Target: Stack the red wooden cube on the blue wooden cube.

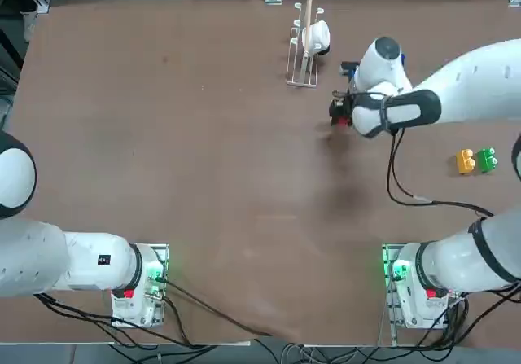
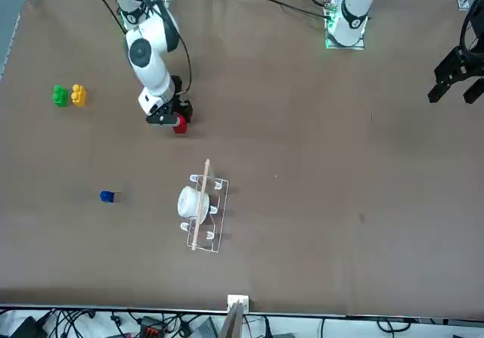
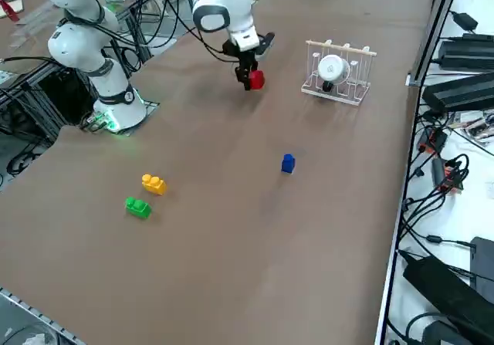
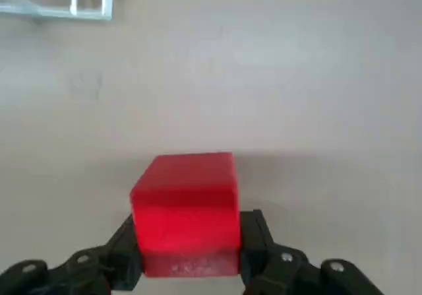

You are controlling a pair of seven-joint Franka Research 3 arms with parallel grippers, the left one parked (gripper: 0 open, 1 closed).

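Right gripper (image 4: 188, 268): clenched on the red cube (image 4: 186, 206), one finger on each side face, near the dish rack (image 1: 304, 48).
Red cube position: held between the fingertips, just above or at the table (image 1: 163, 136); whether it has left the surface cannot be told. Only its lower part is pinched; most of it sticks out past the fingertips.
Blue cube (image 3: 288, 163): alone on bare table, well apart from the gripper, toward the table's far edge on the robot's right.
Risk, slip: the grip looks shallow, so I judge the cube could pivot or drop during the carry if the arm swings fast.
Risk, misplacement: the blue cube is the smaller one, so an off-centre set-down could leave the red cube overhanging and tipping off.
Risk, knock: coming in low could shove the blue cube, since nothing braces it.
Risk, rack: it stands close by; a wide swing might clip it.
Count, red cubes: one.
Count, blue cubes: one.
Count, studded blocks: two, one yellow block (image 3: 153, 184) and one green block (image 3: 138, 207), just beside each other, away from the path.
Count, racks: one, holding one white cup (image 2: 189, 202).
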